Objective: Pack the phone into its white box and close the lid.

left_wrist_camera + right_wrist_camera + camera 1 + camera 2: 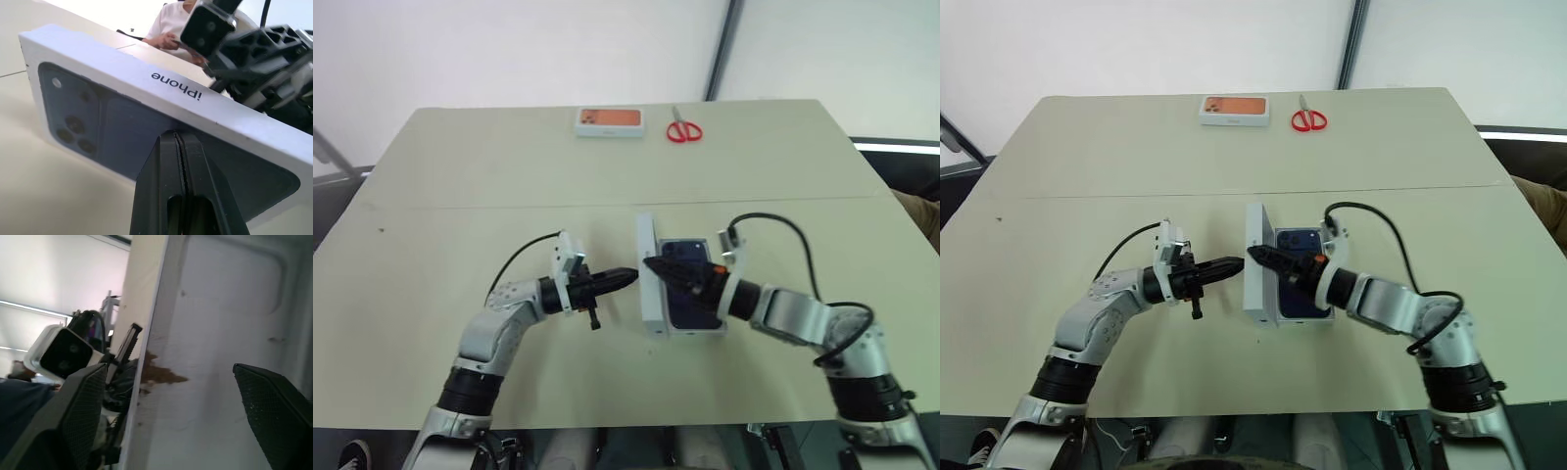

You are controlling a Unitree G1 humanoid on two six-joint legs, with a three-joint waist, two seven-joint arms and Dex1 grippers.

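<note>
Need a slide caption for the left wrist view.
Shut left gripper pressing the printed outer face of the upright lid.

Lab or office, bare beige table (460, 196), white walls

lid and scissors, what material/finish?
The lid: looks like white coated cardboard, smooth, with printed lettering and a dark-blue phone picture on its outer face; its plain inner face carries a brownish scuff. The scissors: glossy red handles, likely plastic; blades too small to judge, probably metal.
</note>
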